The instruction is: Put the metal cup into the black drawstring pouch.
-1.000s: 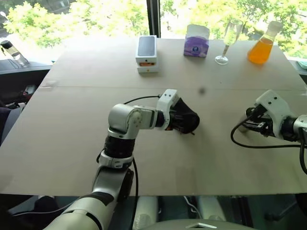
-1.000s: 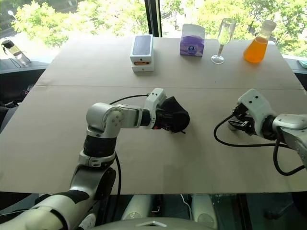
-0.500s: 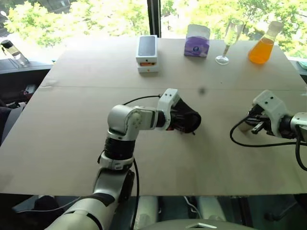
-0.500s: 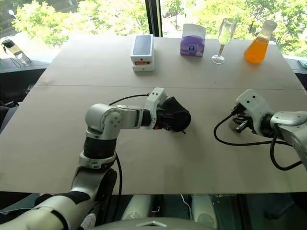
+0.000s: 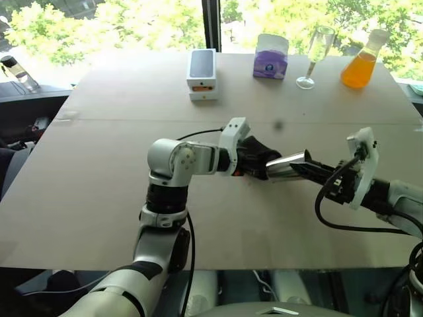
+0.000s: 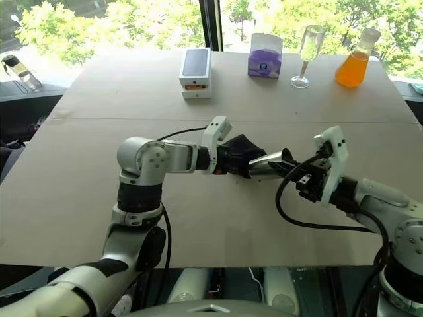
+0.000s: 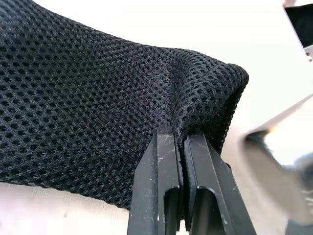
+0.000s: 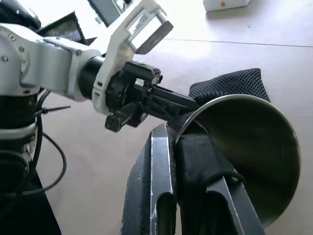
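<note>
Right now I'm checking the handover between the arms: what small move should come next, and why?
Probably ease the right gripper a little further toward the black pouch. It is shut on the metal cup, held level at the pouch, which the left gripper pinches shut on; the cup is not visibly inside yet.

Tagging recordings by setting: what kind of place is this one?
Probably an indoor lab or demo room by a window: a plain tan table set against large panes with sunlit trees outside, and staged props along its far edge, such as a stemmed glass and an orange-liquid flask.
</note>
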Controlling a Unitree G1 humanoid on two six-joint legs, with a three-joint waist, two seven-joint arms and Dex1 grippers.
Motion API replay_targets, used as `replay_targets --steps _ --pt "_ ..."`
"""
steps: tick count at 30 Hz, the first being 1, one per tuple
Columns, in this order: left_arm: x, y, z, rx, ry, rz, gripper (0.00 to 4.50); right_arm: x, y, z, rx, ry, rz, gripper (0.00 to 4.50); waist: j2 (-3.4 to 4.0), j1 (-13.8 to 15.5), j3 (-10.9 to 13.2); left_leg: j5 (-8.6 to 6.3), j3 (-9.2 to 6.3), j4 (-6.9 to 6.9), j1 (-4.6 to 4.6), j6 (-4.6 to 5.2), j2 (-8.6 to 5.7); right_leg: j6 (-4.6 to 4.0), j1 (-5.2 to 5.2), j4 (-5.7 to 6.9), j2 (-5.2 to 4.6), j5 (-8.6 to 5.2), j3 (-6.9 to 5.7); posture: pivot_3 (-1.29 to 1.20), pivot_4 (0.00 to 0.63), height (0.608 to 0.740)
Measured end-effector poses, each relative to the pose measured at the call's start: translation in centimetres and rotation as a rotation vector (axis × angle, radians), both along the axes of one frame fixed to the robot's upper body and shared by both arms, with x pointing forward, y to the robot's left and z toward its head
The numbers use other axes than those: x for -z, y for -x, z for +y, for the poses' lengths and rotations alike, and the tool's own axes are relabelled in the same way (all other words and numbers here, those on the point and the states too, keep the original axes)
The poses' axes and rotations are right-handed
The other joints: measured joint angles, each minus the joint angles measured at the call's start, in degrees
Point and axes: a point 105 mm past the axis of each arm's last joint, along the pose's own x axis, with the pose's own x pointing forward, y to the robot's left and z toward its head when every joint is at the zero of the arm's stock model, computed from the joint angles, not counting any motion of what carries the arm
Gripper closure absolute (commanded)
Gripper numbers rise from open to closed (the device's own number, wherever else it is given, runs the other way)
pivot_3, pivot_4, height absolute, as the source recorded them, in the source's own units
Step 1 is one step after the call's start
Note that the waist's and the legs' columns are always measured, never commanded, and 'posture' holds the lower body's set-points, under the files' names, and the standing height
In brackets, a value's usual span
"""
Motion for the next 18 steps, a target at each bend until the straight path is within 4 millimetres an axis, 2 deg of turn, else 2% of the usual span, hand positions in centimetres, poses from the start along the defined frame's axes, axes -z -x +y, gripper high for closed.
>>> replay_targets --steps 2,12,18 --pt "0.0 0.2 0.1 0.016 0.002 0.013 4.50 0.7 -0.5 0.6 0.031 -0.052 0.034 4.46 0.02 0.0 0.0 0.03 0.02 0.00 0.01 -0.05 -0.01 0.00 -0.01 0.02 0.00 0.00 0.02 0.00 0.150 0.737" --pt "-0.1 0.4 0.8 0.013 0.001 0.034 4.50 1.8 -3.1 1.0 0.162 -0.156 0.067 4.46 0.03 -0.1 0.0 0.03 0.03 -0.01 0.01 -0.05 -0.03 0.00 -0.02 0.02 0.01 0.00 -0.04 0.00 0.150 0.737" --pt "-0.1 0.1 1.4 -0.012 -0.004 0.029 4.50 2.2 -3.5 1.7 0.169 -0.176 0.065 4.46 0.03 0.0 0.0 0.03 0.03 -0.01 0.00 -0.05 -0.02 0.00 -0.03 0.01 0.00 0.00 -0.03 0.00 0.150 0.737"
